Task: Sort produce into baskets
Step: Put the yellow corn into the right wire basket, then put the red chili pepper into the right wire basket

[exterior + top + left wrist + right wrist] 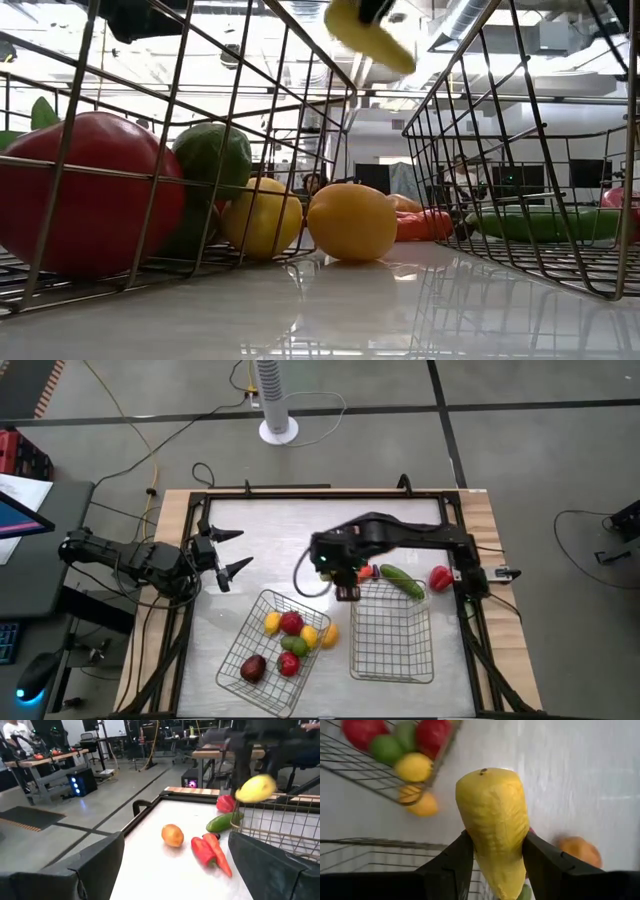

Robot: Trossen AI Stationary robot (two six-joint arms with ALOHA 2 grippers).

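My right gripper (346, 588) is shut on a long yellow piece (492, 820), which it holds in the air over the far left corner of the empty right wire basket (392, 638). The piece also shows at the top of the low view (370, 35). The left wire basket (262, 652) holds several red, green and yellow pieces. A yellow-orange round piece (329, 634) lies on the table between the baskets. A cucumber (401, 581), a red piece (440, 577), an orange piece (172, 835) and red chilies (207, 851) lie behind the right basket. My left gripper (228, 554) is open and empty at the table's left edge. My right gripper pinches the yellow piece's two long sides (479, 851) between its two fingers (451, 865), toward the piece's narrower end. The fingers come from above, pointing down. The piece is lifted clear of table and baskets, with its wide end sticking out past the fingertips.
Bare white table lies to the left of the left basket and in front of my left gripper. A raised dark frame (300, 492) runs around the table. The left basket stands skewed, with its near corner close to the table's front edge.
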